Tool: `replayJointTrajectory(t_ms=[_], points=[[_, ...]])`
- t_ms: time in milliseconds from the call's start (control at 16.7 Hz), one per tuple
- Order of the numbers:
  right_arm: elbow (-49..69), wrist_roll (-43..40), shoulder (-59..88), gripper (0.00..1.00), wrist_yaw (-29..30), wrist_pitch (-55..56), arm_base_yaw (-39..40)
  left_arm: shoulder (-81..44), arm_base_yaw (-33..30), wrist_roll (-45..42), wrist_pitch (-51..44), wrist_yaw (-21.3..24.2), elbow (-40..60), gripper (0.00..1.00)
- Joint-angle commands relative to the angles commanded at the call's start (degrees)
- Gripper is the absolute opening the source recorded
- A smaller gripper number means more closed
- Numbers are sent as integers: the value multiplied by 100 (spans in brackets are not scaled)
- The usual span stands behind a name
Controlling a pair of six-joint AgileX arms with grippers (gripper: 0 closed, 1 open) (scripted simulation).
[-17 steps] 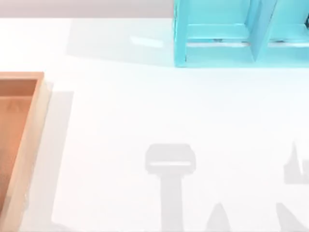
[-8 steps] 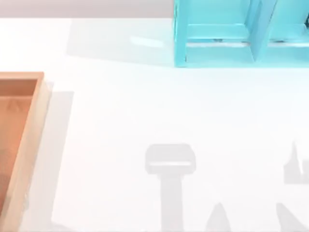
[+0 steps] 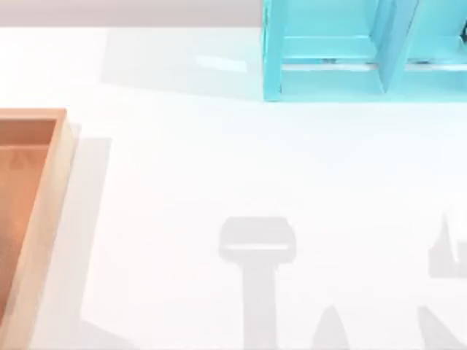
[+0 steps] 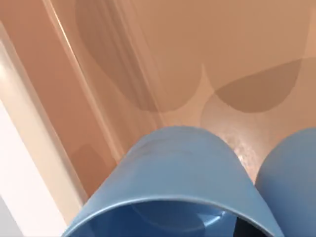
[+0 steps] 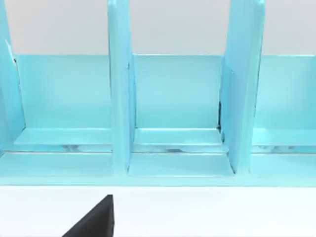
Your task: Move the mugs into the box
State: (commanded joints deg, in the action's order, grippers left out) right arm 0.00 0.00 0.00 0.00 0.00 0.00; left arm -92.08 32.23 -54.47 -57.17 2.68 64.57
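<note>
The box (image 3: 45, 211), a light-brown wooden tray with an orange-brown floor, lies at the table's left edge in the top view. In the left wrist view one blue mug (image 4: 182, 173) looms very close, its open rim toward the camera, above the box floor (image 4: 237, 54) near an inner wall. Part of a second blue mug (image 4: 296, 182) stands beside it inside the box. A dark sliver of my left gripper (image 4: 241, 228) peeks past the near mug's rim. My right gripper (image 5: 94, 221) shows as a dark tip over the white table, facing the shelf.
A turquoise shelf frame (image 3: 328, 51) with upright dividers stands at the back right of the table, and its compartments (image 5: 173, 98) face the right wrist camera. Grey arm shadows (image 3: 257, 248) fall on the white table's front half.
In the top view the grey shadow at the table's front left, beside the box, has spread to the right. The box and shelf have not moved.
</note>
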Motion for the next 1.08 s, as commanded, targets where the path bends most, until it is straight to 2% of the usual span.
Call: replayJointTrajectory(t_ms=[300,480,840,1080], points=[[0,0,0,100,0,0,0,-400,916,-331,-1215,-212,1132,0],[0,0,0,100,0,0,0,-464,1212,-325,-1442,-325,1448,0],[0,0,0,100,0,0,0,-446,1123,-255,-1430,-332,1451,0],[0,0,0,100,0,0,0,-456,524,617,-1492,-405,1588,0]])
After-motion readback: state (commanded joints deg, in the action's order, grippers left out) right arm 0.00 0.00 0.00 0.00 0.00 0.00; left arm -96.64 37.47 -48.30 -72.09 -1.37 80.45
